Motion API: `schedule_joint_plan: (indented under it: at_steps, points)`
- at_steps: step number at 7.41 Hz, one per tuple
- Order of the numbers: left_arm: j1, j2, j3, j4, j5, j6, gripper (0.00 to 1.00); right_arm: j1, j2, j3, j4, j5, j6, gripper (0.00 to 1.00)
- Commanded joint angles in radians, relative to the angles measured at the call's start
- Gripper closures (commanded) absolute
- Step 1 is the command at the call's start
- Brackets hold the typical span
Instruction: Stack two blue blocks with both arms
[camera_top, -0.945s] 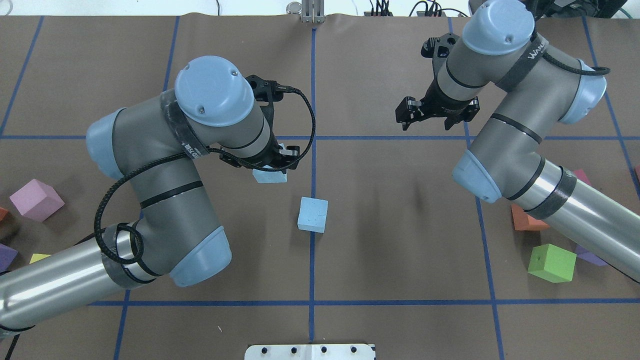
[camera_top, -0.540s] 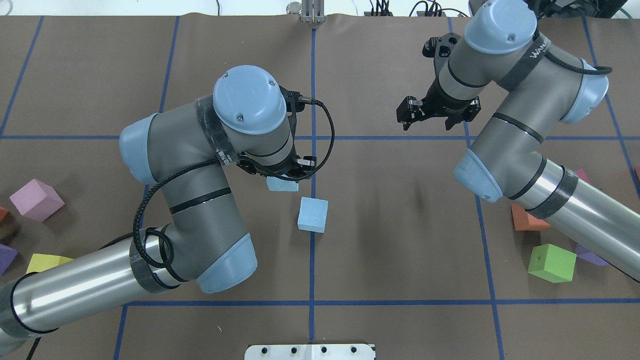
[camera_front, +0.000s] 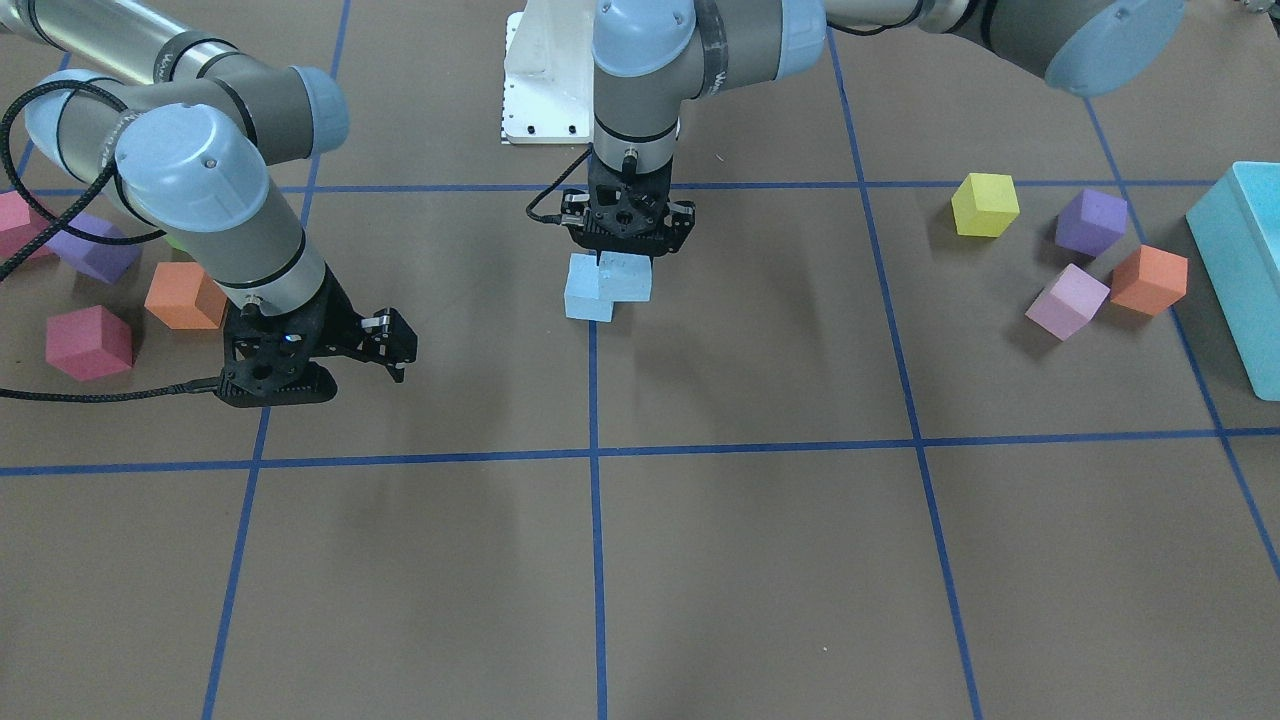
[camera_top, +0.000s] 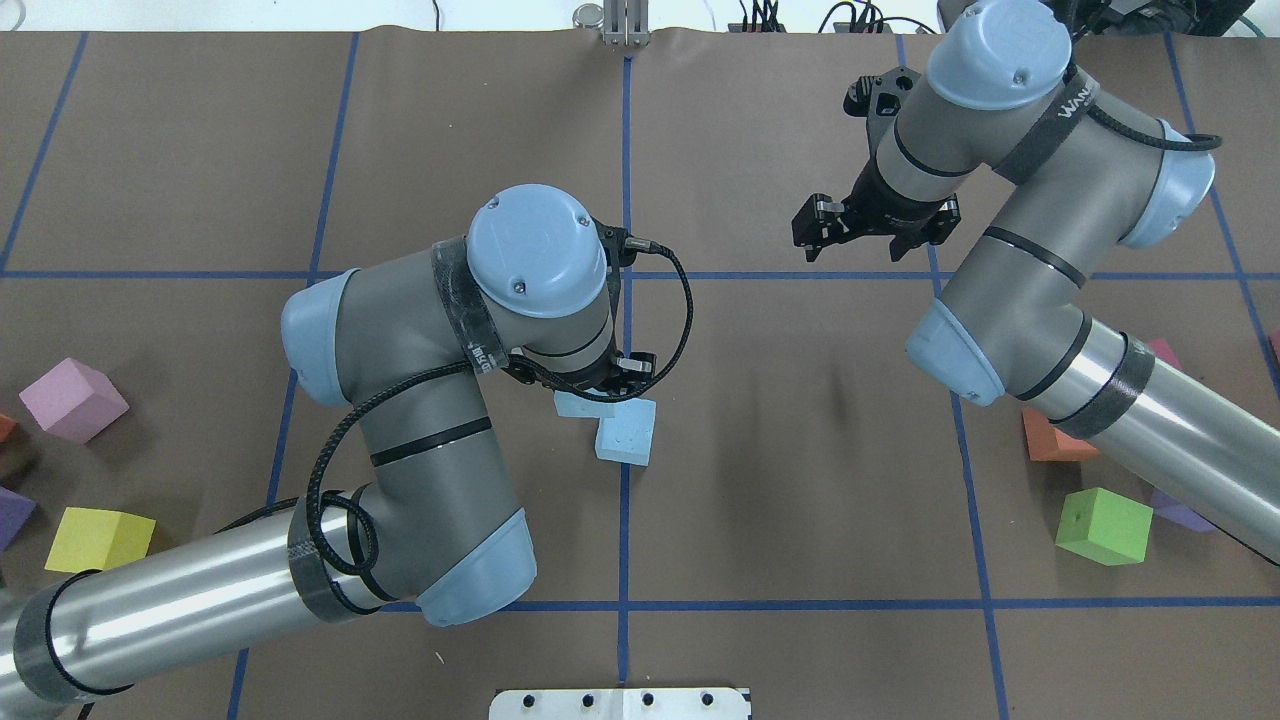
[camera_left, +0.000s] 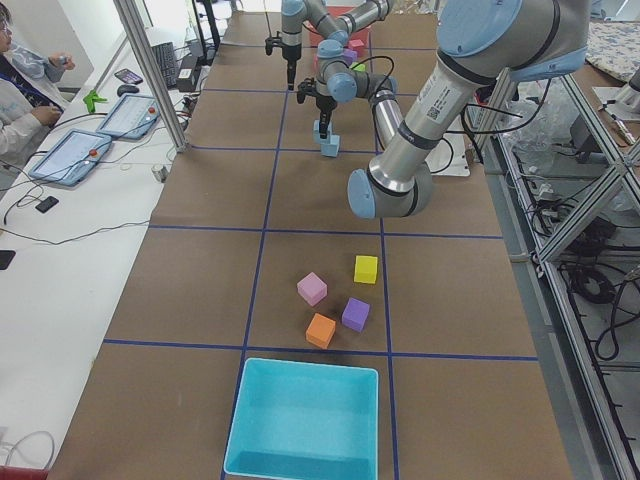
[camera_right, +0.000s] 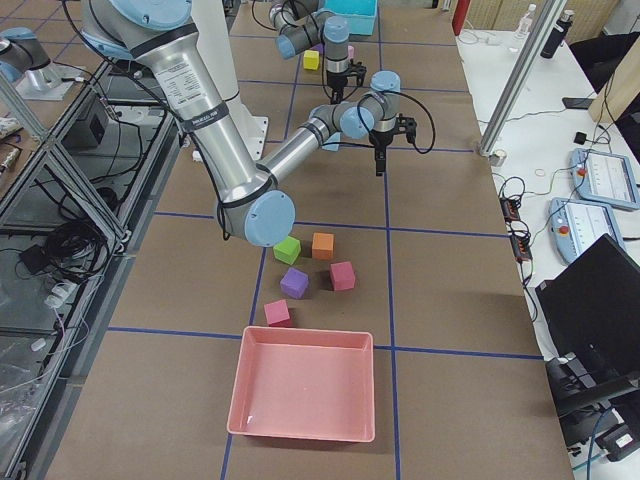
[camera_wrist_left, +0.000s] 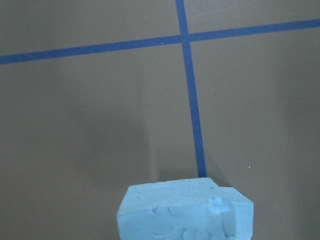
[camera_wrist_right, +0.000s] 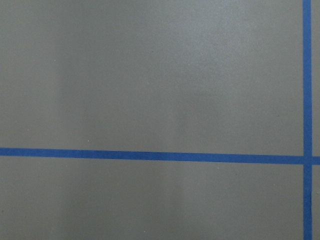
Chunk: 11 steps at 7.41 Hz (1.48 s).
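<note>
Left gripper (camera_top: 603, 385) is clamped on the held block (camera_top: 578, 405), carrying it clear of the table (camera_top: 800, 500), and it hangs just beside the base block (camera_top: 626, 432), overlapping only that block's far corner from overhead. The side view puts it higher than the base block but off to one side, so this is not lined up yet. Here's the danger: let go now and the held block catches one edge, tips and rolls off onto the paper. Come straight down from here and its underside likely clips the base block's corner; light foam on smooth paper would probably skid away along the tape line (camera_top: 624, 520). The two blocks also look slightly twisted against each other, so even a centred drop could leave an overhang. How firmly the fingers grip I cannot tell, as the wrist hides them, and soft foam may cling to a pad on opening and drag the top block askew. Right gripper (camera_top: 860, 240) hangs spread and empty, well apart, over bare table, too far off to steady the base block if it slides
</note>
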Motion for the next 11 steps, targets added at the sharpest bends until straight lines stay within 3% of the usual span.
schedule_joint_plan:
  at_steps: [1, 11]
  points:
    - [0.005, -0.011, 0.070, -0.086, 0.000, 0.003, 0.46, 0.000, 0.000, -0.001, 0.000, 0.000, 0.000, 0.00]
    - [0.034, -0.025, 0.073, -0.080, 0.000, -0.005, 0.37, -0.011, 0.000, -0.002, 0.002, -0.002, 0.000, 0.00]
